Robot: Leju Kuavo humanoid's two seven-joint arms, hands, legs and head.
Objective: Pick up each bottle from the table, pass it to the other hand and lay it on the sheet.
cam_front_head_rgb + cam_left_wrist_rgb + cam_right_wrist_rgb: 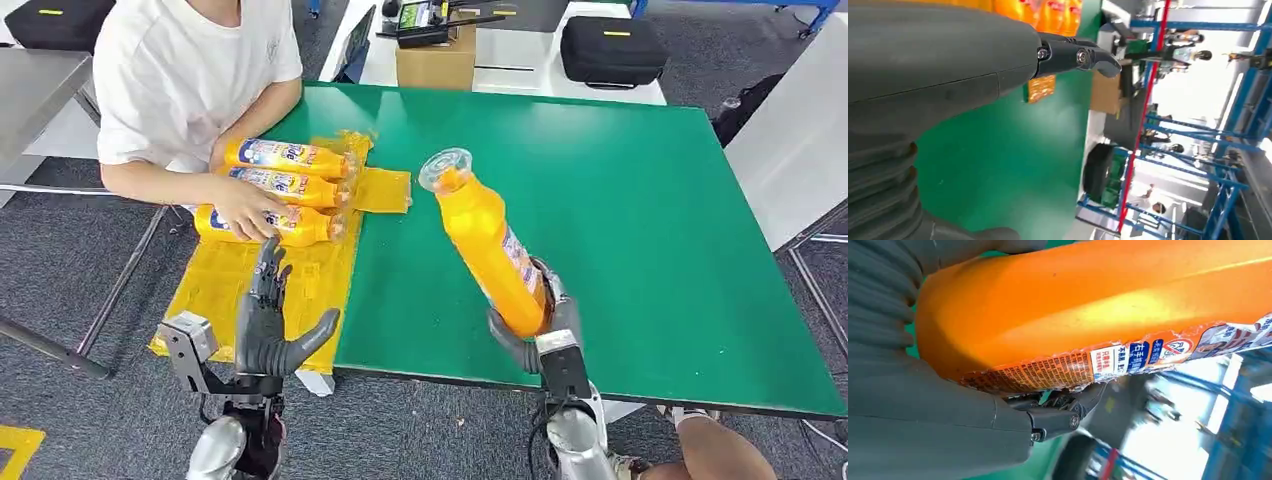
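Fingers (266, 285) of the left hand (268, 330) stand spread and straight at the near edge of the yellow sheet (225, 290), holding nothing. The right hand (538, 325) grips an orange bottle (485, 240) by its base — the body tilted, its clear cap toward the far side, above the green tabletop (620, 200). Farther on the sheet, three bottles (285, 190) lie side by side; a person's hand (245, 208) rests on the nearest. Beyond the tabletop — a cardboard box (435, 62) and a black case (612, 48).
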